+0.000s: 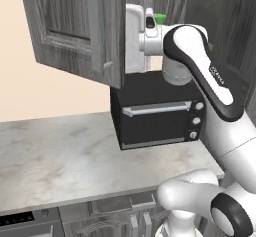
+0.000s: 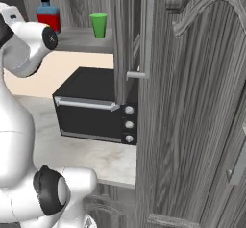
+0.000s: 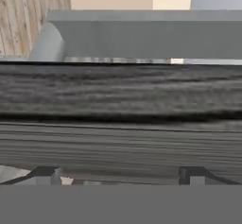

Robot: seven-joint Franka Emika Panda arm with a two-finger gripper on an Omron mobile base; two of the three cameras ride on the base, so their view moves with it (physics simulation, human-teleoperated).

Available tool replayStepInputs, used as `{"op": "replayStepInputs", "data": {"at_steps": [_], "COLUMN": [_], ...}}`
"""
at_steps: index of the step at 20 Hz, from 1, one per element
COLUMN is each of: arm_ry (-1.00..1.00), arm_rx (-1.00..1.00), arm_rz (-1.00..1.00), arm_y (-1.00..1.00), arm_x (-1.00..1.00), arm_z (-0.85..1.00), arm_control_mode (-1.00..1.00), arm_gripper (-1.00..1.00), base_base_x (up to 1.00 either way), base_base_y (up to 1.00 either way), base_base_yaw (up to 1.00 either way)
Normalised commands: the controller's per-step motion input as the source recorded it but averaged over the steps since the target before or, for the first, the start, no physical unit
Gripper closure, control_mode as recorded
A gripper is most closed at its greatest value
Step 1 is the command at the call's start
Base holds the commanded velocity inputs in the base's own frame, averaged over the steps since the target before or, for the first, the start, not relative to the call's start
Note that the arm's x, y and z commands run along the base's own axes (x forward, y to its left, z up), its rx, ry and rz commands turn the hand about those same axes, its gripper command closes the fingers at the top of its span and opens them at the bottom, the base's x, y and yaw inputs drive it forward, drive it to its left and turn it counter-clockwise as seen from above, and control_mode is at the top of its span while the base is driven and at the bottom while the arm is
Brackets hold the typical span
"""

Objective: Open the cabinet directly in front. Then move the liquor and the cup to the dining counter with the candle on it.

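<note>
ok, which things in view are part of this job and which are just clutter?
Job:
dark grey wood-grain wall cabinet, right door swung open, left door only partway
squarish blue-and-red liquor bottle, on its shelf
small green cup, same shelf

Not job:
black microwave box
light marble counter

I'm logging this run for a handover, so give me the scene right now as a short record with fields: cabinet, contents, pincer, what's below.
cabinet: right door swung open, left door only partway, silver bar handle visible on the right door
liquor: bottle upright on the cabinet shelf, at the left
cup: green cup upright on the same shelf, right of the bottle, apart from it
pincer: open, empty, close against wood-grain cabinet surface
below cabinet: black microwave on the marble counter
task progress: cabinet still being opened; neither item picked up yet
</note>
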Motion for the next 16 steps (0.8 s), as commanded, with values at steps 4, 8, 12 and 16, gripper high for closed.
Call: {"op": "replayStepInputs", "data": {"at_steps": [4,8,12,16], "arm_ry": [-0.28,-0.07,0.0,0.0], "arm_rx": [-0.07,-0.01,-0.01,-0.02], "arm_rz": [0.04,0.03,0.04,0.06], "arm_y": [0.92,0.99,1.0,0.95], "arm_x": [-0.84,-0.19,-0.01,0.0], "arm_z": [0.0,0.0,0.0,0.0], "arm_control_mode": [-1.0,-1.0,-1.0,-1.0], "arm_gripper": [-1.0,-1.0,-1.0,-1.0], "base_base_x": [0.0,0.0,0.0,0.0], "base_base_y": [0.0,0.0,0.0,0.0], "base_base_yaw": [0.0,0.0,0.0,0.0]}}
